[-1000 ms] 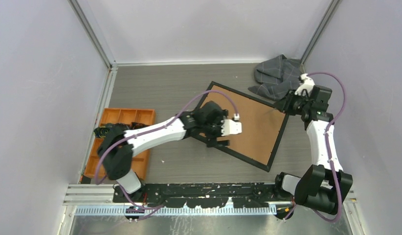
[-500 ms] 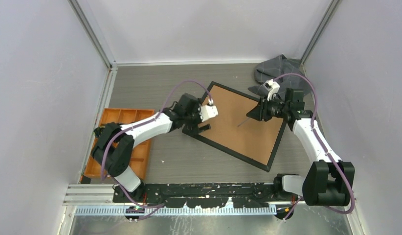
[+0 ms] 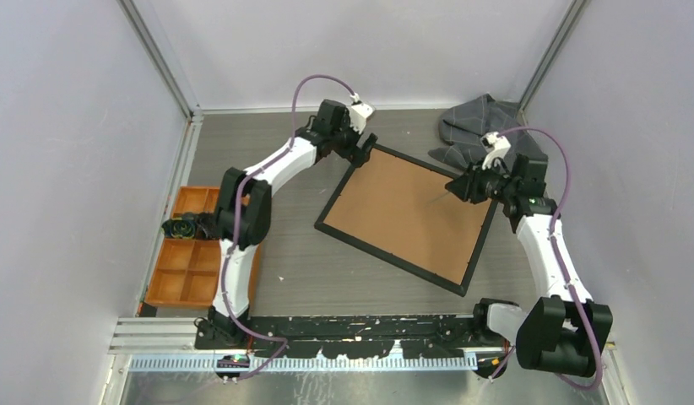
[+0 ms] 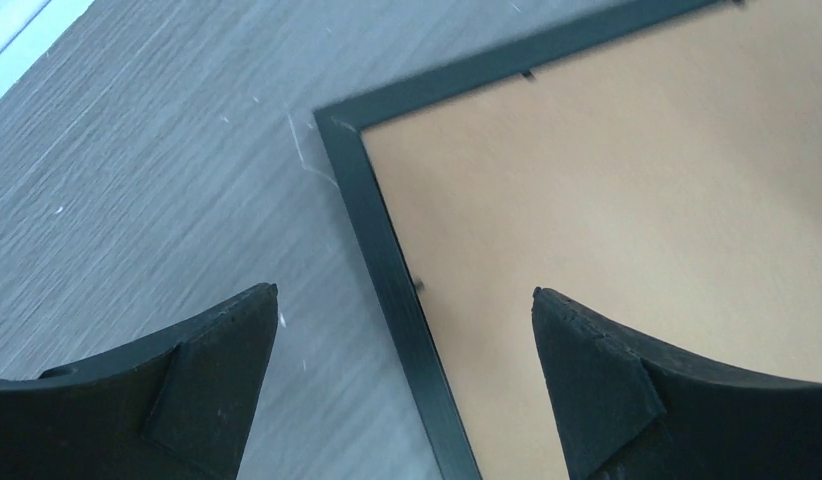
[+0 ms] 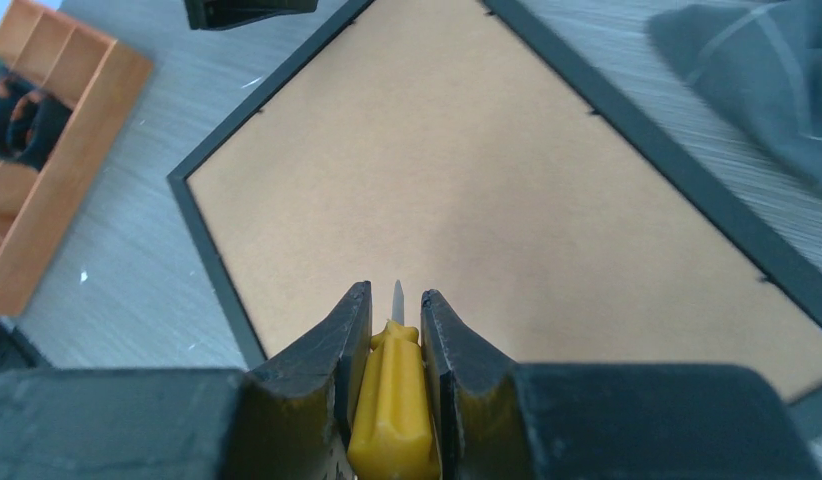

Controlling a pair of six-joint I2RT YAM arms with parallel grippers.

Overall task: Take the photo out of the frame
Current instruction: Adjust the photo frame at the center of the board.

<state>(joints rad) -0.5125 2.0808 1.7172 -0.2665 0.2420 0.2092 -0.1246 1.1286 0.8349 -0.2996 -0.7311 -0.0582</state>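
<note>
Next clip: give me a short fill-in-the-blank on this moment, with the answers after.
1. The frame lies face ____ on the table.
2. The right pincer is shut on a yellow-handled ____.
3. The left pincer stands ____ above the frame's corner.
4. The tray at the left is ____ in colour.
Missing words: down; screwdriver; open; orange.

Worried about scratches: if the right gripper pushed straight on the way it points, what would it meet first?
Likely the brown board back of the black-bordered picture frame: the yellow-handled screwdriver clamped in the right gripper aims its tip there, though the gap is unclear.
</note>
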